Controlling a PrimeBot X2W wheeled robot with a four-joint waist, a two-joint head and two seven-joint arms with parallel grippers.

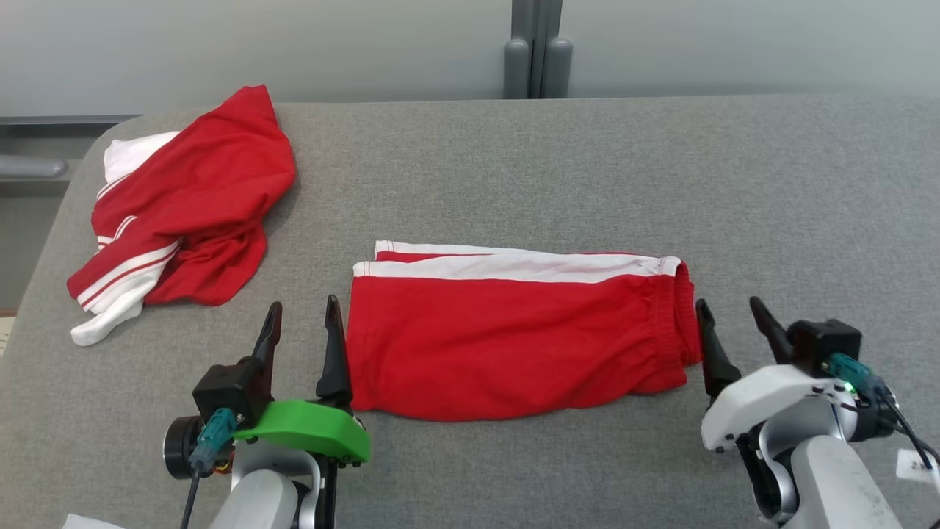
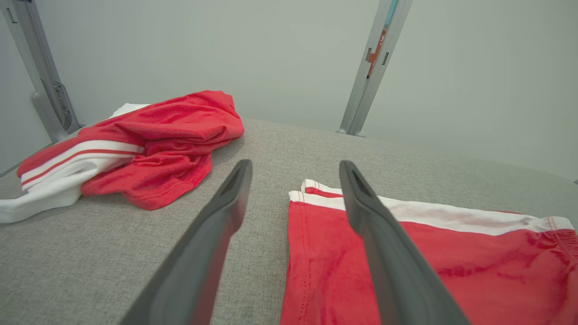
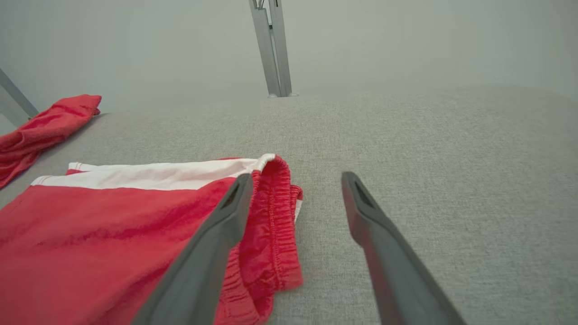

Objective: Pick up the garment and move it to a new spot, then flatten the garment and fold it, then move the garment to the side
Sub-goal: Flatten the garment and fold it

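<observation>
**Folded red garment lies flat between two open grippers**

The garment (image 1: 514,345) lies in the middle of the grey fabric table (image 1: 587,169), towards its near edge. It is a pair of red shorts folded into a long, flat rectangle. A white stripe (image 1: 514,266) runs along its far edge, and a second red-and-white layer peeks out just behind that. The gathered elastic waistband (image 1: 679,316) forms its right end, and the hemmed leg openings form its left end. The red cloth is mostly smooth, with a few soft creases, and its near edge bulges slightly.

The left gripper (image 1: 303,303) sits at the garment's left end with its jaws spread and nothing between them. In the left wrist view, one finger (image 2: 384,234) lies over the hem and the other lies over bare table. The right gripper (image 1: 728,301) sits at the waistband end, also spread and empty. Whether its nearer finger (image 3: 216,234) touches the cloth, I cannot tell.

A second red and white garment (image 1: 191,206) lies crumpled at the table's far left corner, well apart.
</observation>
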